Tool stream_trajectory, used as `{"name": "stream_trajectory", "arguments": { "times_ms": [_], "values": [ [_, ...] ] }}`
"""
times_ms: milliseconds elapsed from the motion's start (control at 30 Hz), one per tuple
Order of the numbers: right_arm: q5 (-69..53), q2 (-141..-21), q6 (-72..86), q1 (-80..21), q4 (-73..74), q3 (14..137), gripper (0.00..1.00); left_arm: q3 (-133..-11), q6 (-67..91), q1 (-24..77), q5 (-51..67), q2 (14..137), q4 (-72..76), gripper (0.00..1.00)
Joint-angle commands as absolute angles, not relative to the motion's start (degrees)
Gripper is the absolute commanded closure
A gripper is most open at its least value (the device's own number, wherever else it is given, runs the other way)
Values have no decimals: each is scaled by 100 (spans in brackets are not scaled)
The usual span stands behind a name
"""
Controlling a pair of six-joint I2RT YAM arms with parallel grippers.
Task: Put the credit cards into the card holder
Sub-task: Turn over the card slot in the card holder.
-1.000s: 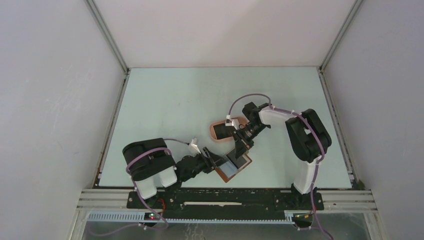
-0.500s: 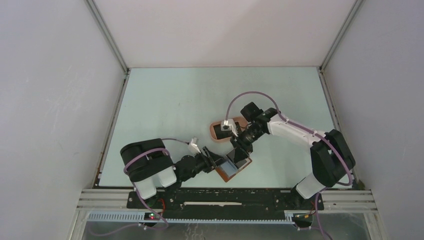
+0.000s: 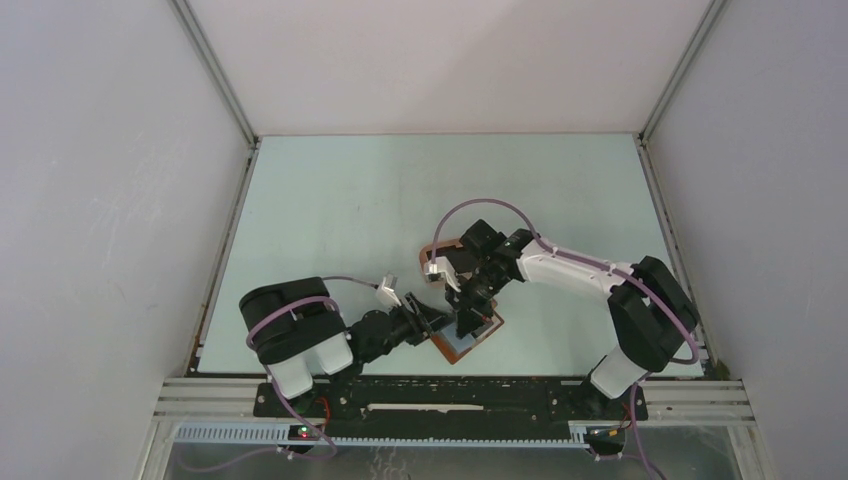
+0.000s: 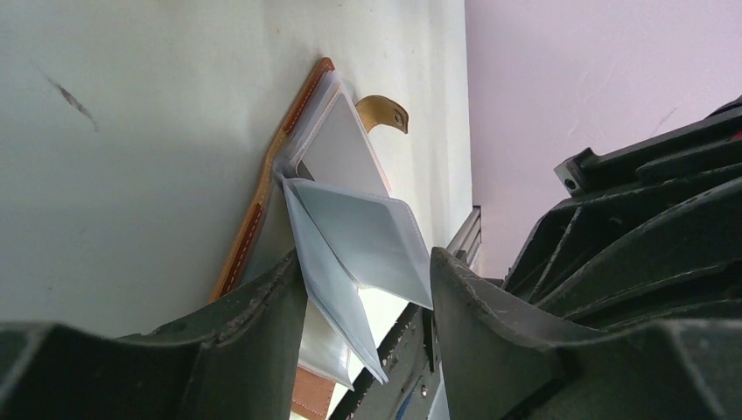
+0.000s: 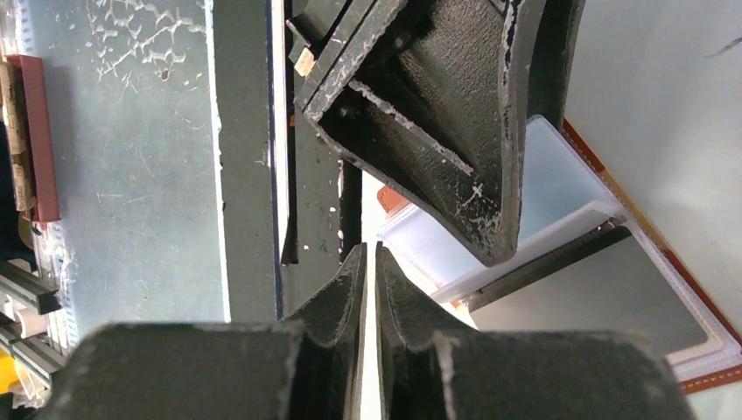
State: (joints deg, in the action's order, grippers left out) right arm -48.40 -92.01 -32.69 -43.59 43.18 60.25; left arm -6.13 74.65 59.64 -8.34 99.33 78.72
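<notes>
The brown card holder (image 3: 452, 348) lies open near the table's front edge. In the left wrist view its stitched edge (image 4: 262, 184) and snap tab (image 4: 389, 112) show. My left gripper (image 4: 366, 258) is open, and the clear card sleeves (image 4: 359, 227) stand fanned between its fingers. My right gripper (image 3: 466, 322) hangs right over the holder, beside the left gripper (image 3: 430, 322). Its jaws (image 5: 368, 249) are shut to a thin pale slit, and I make out nothing in it. A dark credit card (image 5: 604, 302) lies flat in the holder under a clear sleeve (image 5: 551, 184).
The pink oval tray (image 3: 428, 252) sits just behind the holder, mostly covered by the right arm. The left gripper's finger (image 5: 446, 149) crowds in close in front of the right gripper. Enclosure walls ring the table and a metal rail (image 3: 450, 385) runs along its near edge.
The right arm has stretched out low and swung left, carrying its gripper from the holder's far right edge to just above its middle. The left arm and the holder have stayed put.
</notes>
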Motion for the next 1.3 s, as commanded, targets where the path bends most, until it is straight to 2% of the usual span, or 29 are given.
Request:
{"name": "stream_trajectory", "arguments": {
  "times_ms": [0,400,667,733,800,900,967,1267],
  "values": [
    [-4600,-9363,-3016,-4417,4039,6011,86,-683,7401,5924,-845,9698,7990,42],
    [-3418,-9571,-2408,-3826,3855,6075,90,-726,7382,5908,-798,9758,7996,42],
    [-3517,-9544,-2331,-3569,3849,6085,88,-790,7394,5897,-738,9871,8009,43],
    [-4275,-9488,-2408,-3466,4012,6123,84,-779,7384,5897,-738,9849,8011,43],
    [-4885,-9404,-2526,-3404,4140,6143,74,-801,7375,5891,-734,9850,8011,46],
    [-5306,-9321,-2574,-3450,4204,6133,59,-867,7378,5889,-693,9893,8014,49],
    [-5360,-9365,-2485,-3492,4171,6134,53,-906,7383,5889,-671,9936,8011,52],
    [-5045,-9742,-2250,-3612,4069,6150,45,-936,7383,5880,-659,9988,8013,56]
  ]
}}
